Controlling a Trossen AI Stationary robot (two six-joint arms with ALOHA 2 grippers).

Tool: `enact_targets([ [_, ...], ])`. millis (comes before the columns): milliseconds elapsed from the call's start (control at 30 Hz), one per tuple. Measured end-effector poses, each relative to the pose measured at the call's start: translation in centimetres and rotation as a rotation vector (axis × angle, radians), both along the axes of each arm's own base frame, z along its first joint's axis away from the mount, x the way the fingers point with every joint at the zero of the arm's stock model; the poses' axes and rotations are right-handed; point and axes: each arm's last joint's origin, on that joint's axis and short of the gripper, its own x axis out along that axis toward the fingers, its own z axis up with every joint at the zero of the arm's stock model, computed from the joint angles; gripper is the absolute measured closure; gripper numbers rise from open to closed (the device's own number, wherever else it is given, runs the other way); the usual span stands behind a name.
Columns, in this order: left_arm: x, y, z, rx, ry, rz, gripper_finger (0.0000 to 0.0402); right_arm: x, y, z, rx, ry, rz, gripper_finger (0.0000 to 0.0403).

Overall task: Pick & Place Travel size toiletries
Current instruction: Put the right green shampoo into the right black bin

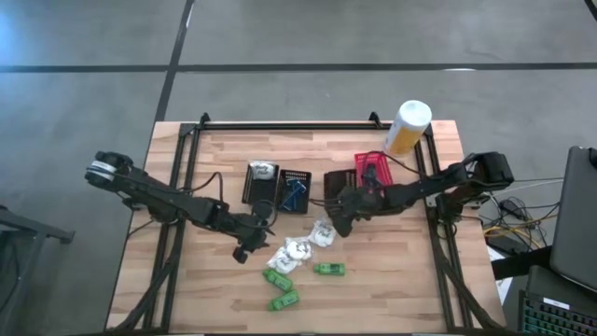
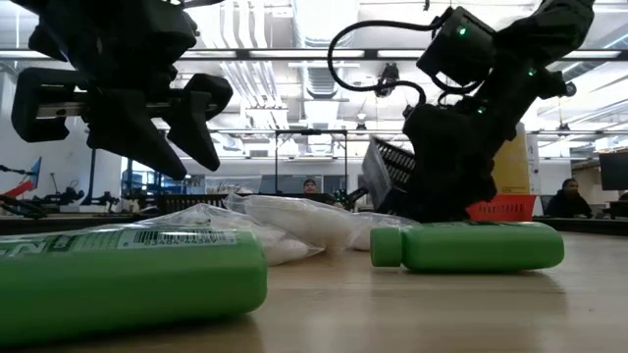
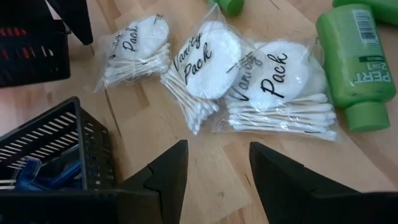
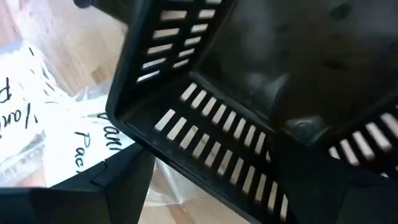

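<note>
1. The wooden worktop has a wide bare strip along its near edge and at both near corners; the far edge is closed by a black rail.
2. A tall white-and-yellow canister stands at the far right corner, just beside a red basket.
3. Three black baskets lie in a row near the middle: one with a white pack inside, one with blue things inside, and one that is tilted up under the right claw.
4. The toiletries lie in front of the baskets, in the middle of the worktop: three clear packs of cotton swabs, of which one pack lies a little apart, one in the middle and one touching a green bottle.
5. More green bottles lie nearer the front edge: one to the right, two close together to the left.
6. The left claw hangs just left of the swab packs, fingers partly apart, holding nothing.
7. The right claw is at the tilted black basket; in the right wrist view the basket wall fills the space between its widely spread fingers, and the swab packs lie just below.
8. I cannot tell if this claw really grips the basket wall.
</note>
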Motion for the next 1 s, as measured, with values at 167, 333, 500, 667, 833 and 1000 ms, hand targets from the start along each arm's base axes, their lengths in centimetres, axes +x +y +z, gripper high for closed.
enact_targets([
  [167,0.0,0.0,0.0,0.010,0.002,-0.005,0.0225,0.2,0.0,1.7,-0.053,-0.069,0.008,0.0089],
  [333,0.0,0.0,0.0,0.010,0.001,-0.005,0.0225,0.1,0.1,1.9,-0.078,-0.068,0.012,0.0089],
  [500,0.0,0.0,0.0,0.012,0.001,-0.003,0.0225,-0.1,0.3,1.8,-0.072,-0.044,0.008,0.0103],
  [667,0.0,0.1,0.0,0.022,-0.001,0.008,0.0225,-0.3,1.1,2.4,-0.052,-0.029,0.011,0.0115],
  [833,0.0,0.1,-0.1,0.023,0.004,0.008,0.0225,-0.1,1.9,4.1,-0.029,-0.070,0.022,0.0119],
  [1000,-0.1,0.1,-0.1,0.035,0.008,0.019,0.0225,-1.1,2.0,3.6,0.109,0.071,-0.043,0.0107],
])
